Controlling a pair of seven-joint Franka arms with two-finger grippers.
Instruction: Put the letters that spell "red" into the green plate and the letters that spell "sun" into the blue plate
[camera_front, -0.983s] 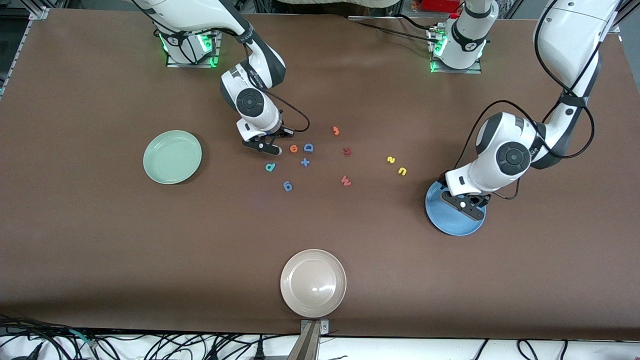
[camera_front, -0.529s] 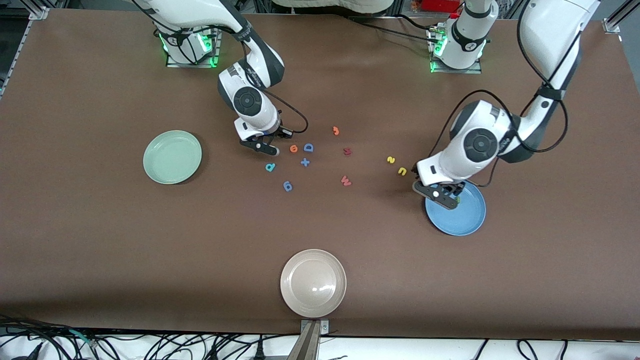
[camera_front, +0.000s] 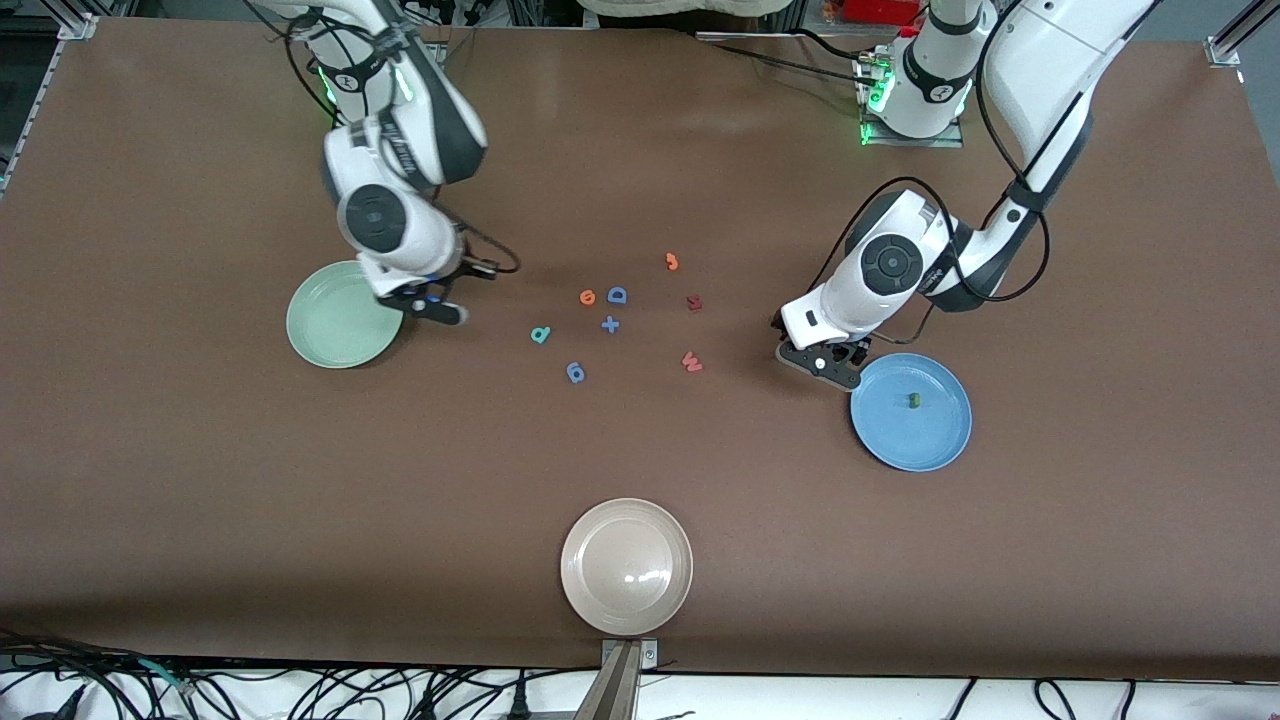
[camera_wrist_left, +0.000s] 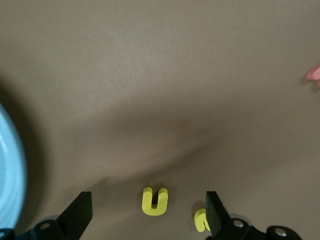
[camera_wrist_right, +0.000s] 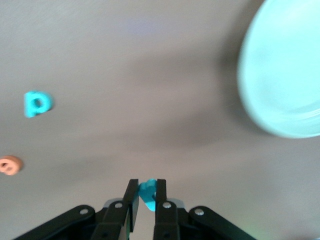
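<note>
**A:** What has changed on the counter (camera_front: 200, 480)?

**B:** Both arms have moved. The left pincer (camera_front: 820, 362) has left the blue plate (camera_front: 910, 445) and now hangs over the counter just beside its rim, on the side toward the right arm's end. Its jaws stand wide and hold nothing. The dark green "s" (camera_front: 913, 400) lies alone in the blue plate.

**A:** So the first letter of "sun" is delivered?

**B:** It appears so. The left wrist view shows the yellow "u" (camera_wrist_left: 154, 201) lying between the spread fingers and the yellow "n" (camera_wrist_left: 200, 220) just beside one of them. Both are flat on the counter, and either is probably the next pick.

**A:** And the other arm?

**B:** The right pincer (camera_front: 440, 308) has swung away from the cluster of letters. It is pinched shut on the small teal "r" (camera_wrist_right: 147, 192) and is now over the counter, just beside the green plate (camera_front: 310, 340). That plate has no letter in it yet.

**A:** What remains for "red"?

**B:** The "r" must still cross the rim and drop. The teal "d" (camera_front: 541, 334) and the orange "e" (camera_front: 588, 297) wait on the counter near the middle, with the "d" nearer the front camera.
</note>
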